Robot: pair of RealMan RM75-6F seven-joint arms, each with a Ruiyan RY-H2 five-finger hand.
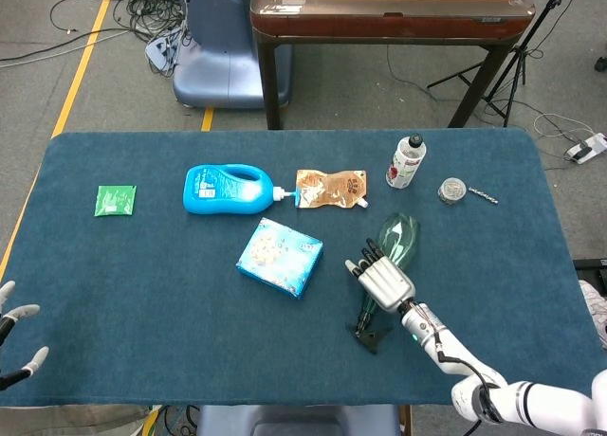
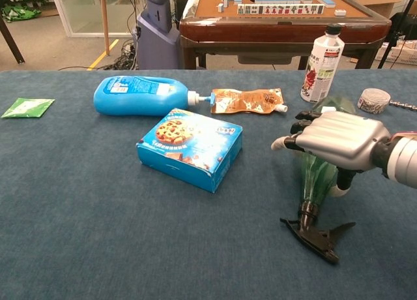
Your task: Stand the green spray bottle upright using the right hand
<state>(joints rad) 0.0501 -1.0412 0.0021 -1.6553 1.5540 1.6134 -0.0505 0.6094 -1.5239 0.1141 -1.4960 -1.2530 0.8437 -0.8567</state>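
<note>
The green spray bottle (image 1: pixel 399 235) lies on the blue table, base toward the far side, black trigger head (image 1: pixel 371 334) toward me. My right hand (image 1: pixel 384 281) lies over its middle; the fingers curl over the left side. In the chest view the right hand (image 2: pixel 335 141) wraps the green spray bottle (image 2: pixel 318 180), thumb under the right side, and the neck tilts down to the trigger head (image 2: pixel 315 235) on the cloth. My left hand (image 1: pixel 13 347) hovers at the near left table edge, fingers spread, holding nothing.
A cookie box (image 1: pixel 280 256) lies just left of the bottle. Behind it lie a blue detergent jug (image 1: pixel 228 189) and a brown pouch (image 1: pixel 330 189). A white bottle (image 1: pixel 406 161) stands at the back, a small round tin (image 1: pixel 452 190) beside it. A green packet (image 1: pixel 115 200) lies far left.
</note>
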